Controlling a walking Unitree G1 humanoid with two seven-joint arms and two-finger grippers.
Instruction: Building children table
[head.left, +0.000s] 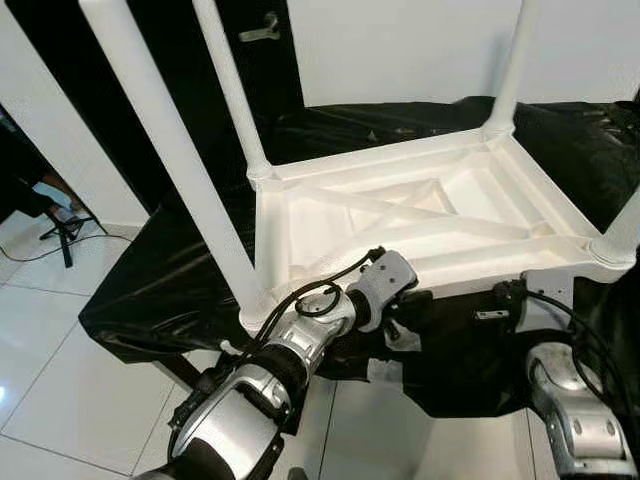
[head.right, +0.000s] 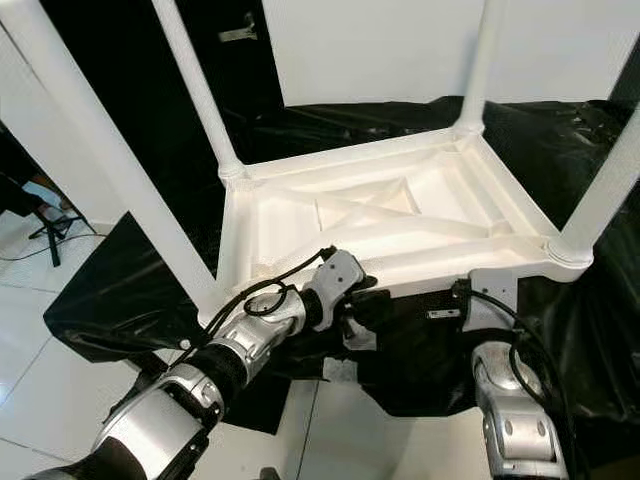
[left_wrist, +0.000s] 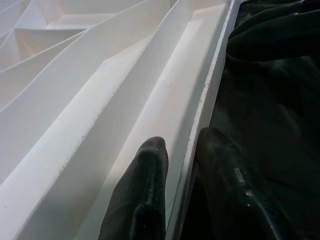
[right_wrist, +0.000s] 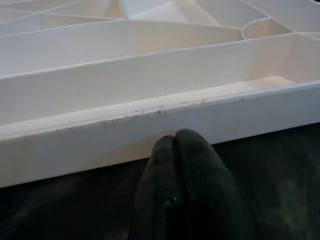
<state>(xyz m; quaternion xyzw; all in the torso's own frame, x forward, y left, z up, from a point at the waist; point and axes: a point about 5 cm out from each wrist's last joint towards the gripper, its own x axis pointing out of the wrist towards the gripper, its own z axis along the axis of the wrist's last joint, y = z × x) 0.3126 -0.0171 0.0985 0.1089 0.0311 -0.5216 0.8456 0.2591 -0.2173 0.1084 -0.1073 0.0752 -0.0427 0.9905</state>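
Observation:
A white plastic children's table (head.left: 400, 160) lies upside down on a black sheet, its underside ribs facing up. Its legs stand upward, with the near-left leg (head.left: 170, 140) closest to me. My left gripper (left_wrist: 182, 145) straddles the near rim wall and is shut on it, one finger (left_wrist: 142, 185) inside the channel and the other outside. My left wrist (head.left: 385, 278) sits at the middle of that near edge. My right gripper (right_wrist: 175, 137) is shut, empty, its tips against the rim's outer face near the near-right corner (head.left: 610, 250).
The black plastic sheet (head.left: 170, 290) covers a low platform under the table. White floor tiles (head.left: 60, 370) lie to the left, with a black tripod foot (head.left: 65, 225) and cable. A white wall (head.left: 400, 50) and dark door with a handle (head.left: 262, 30) stand behind.

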